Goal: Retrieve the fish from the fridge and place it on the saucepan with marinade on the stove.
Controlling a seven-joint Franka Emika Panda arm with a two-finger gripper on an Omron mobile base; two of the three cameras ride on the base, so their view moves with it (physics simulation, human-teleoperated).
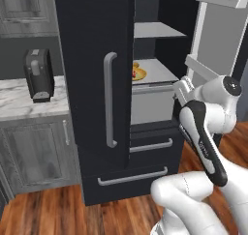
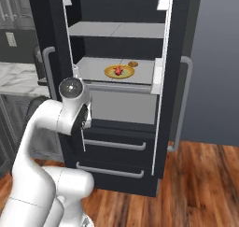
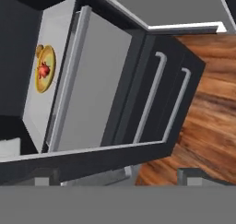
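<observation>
The black fridge (image 1: 92,84) has its left door and its right door (image 2: 179,44) swung open. On the middle grey shelf (image 2: 144,69) the small red-orange fish (image 2: 118,71) (image 1: 135,74) (image 3: 44,70) lies on a yellow-rimmed plate (image 2: 112,74). A tiny brown round item (image 2: 133,63) sits just behind the plate. My gripper (image 3: 120,176) is open with nothing between its fingers. It hovers outside the fridge, below shelf level and in front of the drawers, well short of the fish. The hand (image 1: 180,90) is rolled sideways. The saucepan with marinade and the stove are out of view.
A black coffee machine (image 1: 38,74) stands on the marble counter (image 1: 19,108) left of the fridge. Two drawers with grey handles (image 1: 151,146) sit below the shelves. The open left door (image 1: 220,40) stands close on the arm's left. Wooden floor (image 2: 200,184) lies in front.
</observation>
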